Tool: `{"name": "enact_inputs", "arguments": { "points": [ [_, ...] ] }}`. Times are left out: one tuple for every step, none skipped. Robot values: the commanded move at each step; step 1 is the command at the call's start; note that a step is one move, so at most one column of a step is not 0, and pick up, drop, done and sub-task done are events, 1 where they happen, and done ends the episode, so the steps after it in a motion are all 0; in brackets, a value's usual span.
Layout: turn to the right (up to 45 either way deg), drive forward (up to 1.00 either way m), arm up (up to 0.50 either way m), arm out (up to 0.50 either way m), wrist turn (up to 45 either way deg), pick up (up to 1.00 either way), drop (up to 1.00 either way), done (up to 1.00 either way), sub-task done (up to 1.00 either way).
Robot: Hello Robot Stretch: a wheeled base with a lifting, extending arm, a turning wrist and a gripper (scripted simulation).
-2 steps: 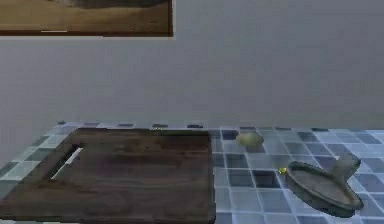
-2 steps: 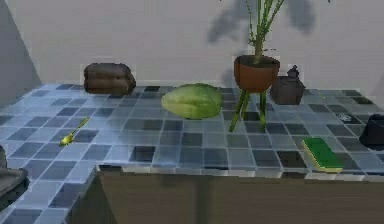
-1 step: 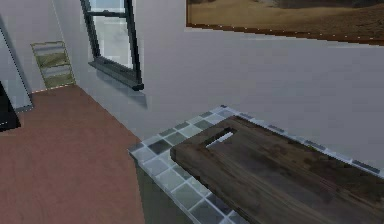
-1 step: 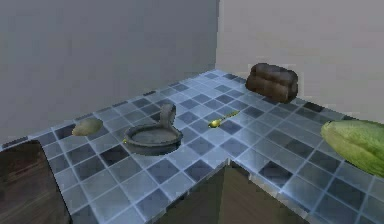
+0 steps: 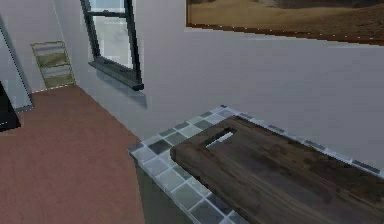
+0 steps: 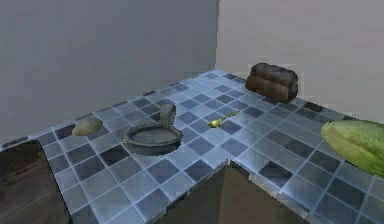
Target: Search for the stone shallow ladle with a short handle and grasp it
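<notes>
- Dark wooden board lies nearest on the tiled table, cut off at the right and bottom.
- Grey stone ladle sits mid-table in the arm side view, with its short handle upright.
- Green thing is cut off at the right edge.
- Open floor lies left of the table's corner.
- How the fingers stand cannot be told.

Tabletop: glazed tile, slight sheen. Cutting board: dark grained wood, matt. Ladle: grey stone, matt. Loaf: rough brown crust.
</notes>
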Motion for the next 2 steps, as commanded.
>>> {"name": "enact_inputs", "arguments": {
  "points": [
    [0.0,0.0,0.38,0.0,0.0,0.0,0.0,0.0,0.0],
    [0.0,0.0,0.0,0.18,0.0,0.0,0.0,0.0,0.0]
  ]
}}
